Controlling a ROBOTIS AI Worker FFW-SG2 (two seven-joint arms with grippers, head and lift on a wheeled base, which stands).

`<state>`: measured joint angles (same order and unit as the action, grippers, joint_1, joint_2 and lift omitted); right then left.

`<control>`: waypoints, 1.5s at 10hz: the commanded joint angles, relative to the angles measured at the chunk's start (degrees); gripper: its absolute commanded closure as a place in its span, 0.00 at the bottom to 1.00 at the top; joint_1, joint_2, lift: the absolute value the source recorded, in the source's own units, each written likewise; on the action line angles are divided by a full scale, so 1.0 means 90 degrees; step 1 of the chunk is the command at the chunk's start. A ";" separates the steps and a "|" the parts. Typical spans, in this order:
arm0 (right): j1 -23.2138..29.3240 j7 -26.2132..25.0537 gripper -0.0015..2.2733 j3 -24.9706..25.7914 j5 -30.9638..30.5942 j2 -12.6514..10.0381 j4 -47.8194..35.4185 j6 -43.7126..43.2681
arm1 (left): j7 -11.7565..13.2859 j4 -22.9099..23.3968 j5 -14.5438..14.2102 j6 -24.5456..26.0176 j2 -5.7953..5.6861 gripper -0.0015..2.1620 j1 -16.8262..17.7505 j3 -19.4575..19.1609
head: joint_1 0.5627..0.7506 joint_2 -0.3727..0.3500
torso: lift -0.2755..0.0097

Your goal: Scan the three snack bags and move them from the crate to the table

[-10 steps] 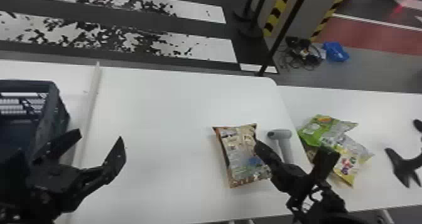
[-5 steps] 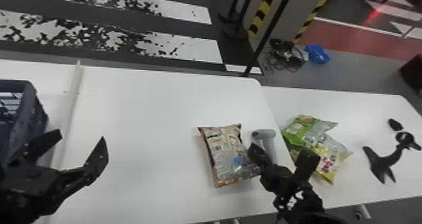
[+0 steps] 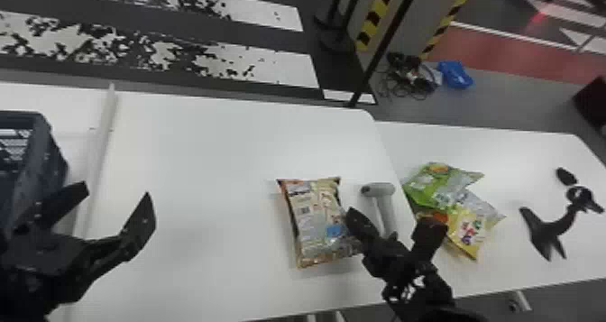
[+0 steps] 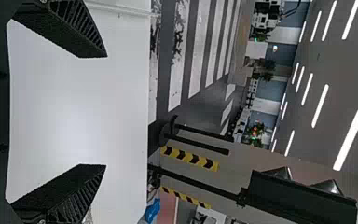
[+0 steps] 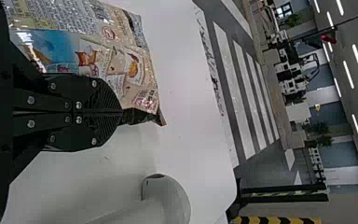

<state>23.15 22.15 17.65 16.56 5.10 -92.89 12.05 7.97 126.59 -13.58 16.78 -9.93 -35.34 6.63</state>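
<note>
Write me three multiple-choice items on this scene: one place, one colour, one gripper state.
1. In the head view, where is the scanner?
A) Left of the brown bag
B) Between the brown bag and the yellow bag
C) Right of the yellow bag

2. What colour is the crate?
A) Red
B) White
C) Dark blue

3. How are the left gripper's fingers?
A) Open
B) Shut
C) Shut on a bag

Answers:
1: B, it lies right of the brown bag and left of the yellow one.
2: C, its dark blue wall shows at the head view's left edge.
3: A, its fingers stand wide apart.
</note>
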 commanded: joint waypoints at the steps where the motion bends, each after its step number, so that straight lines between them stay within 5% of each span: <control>1: 0.0084 0.0000 0.99 -0.0096 0.0044 -0.0020 -0.0070 -0.0015 | 0.0003 -0.0003 -0.0014 -0.0052 -0.0020 0.01 -0.0019 -0.0005 | 0.70 0.09 | 0.75; 10: 0.0924 0.0185 0.99 -0.0203 0.0543 -0.0205 -0.1681 0.0180 | 0.0003 0.0046 -0.0083 -0.0287 -0.0020 0.01 -0.0126 0.0064 | 0.70 0.15 | 0.75; 15: 0.0670 0.0156 0.99 -0.0955 0.0093 -0.0205 -0.1183 0.0043 | -0.0007 0.0173 -0.0073 -0.0345 -0.0029 0.01 -0.0253 0.0054 | 0.70 0.26 | 0.75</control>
<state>29.60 23.57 9.63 17.82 3.25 -104.47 12.66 7.91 127.99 -14.24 13.77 -10.19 -37.46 7.16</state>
